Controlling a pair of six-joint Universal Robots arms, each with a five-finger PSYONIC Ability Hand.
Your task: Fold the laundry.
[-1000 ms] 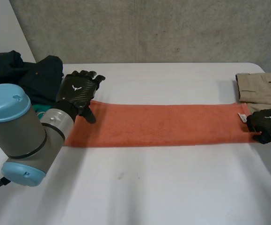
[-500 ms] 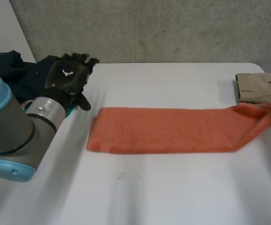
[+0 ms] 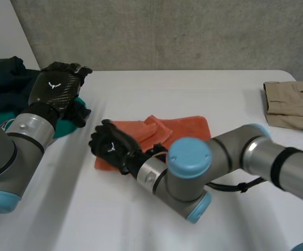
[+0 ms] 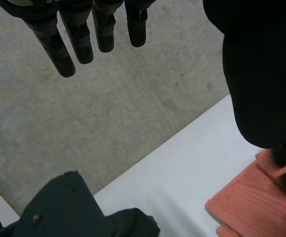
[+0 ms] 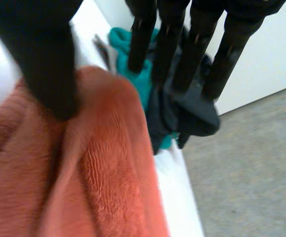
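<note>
Since the earlier frame the right arm has swung across the bench [image 3: 203,89] and carried one end of the orange towel [image 3: 185,128] over to the other. The right hand [image 3: 111,147] now sits on that end, with the towel doubled but rumpled behind it. This hand is opening and no longer clamps the cloth. The left hand [image 3: 57,86] has lifted clear of the towel and hovers with its fingers [image 4: 78,42] straight and apart, holding nothing.

Procedure: bring the carried edge flush with the edge below it, then smooth the creased upper layer away from the right hand toward the fold.

Surroundings: a pile of dark garments [image 3: 4,78] lies under and beside the left hand. A teal cloth [image 5: 143,86] lies just ahead of the right hand — near enough to snag on withdrawal. Folded khaki trousers [image 3: 292,104] lie well apart from both hands and pose no obstruction.
</note>
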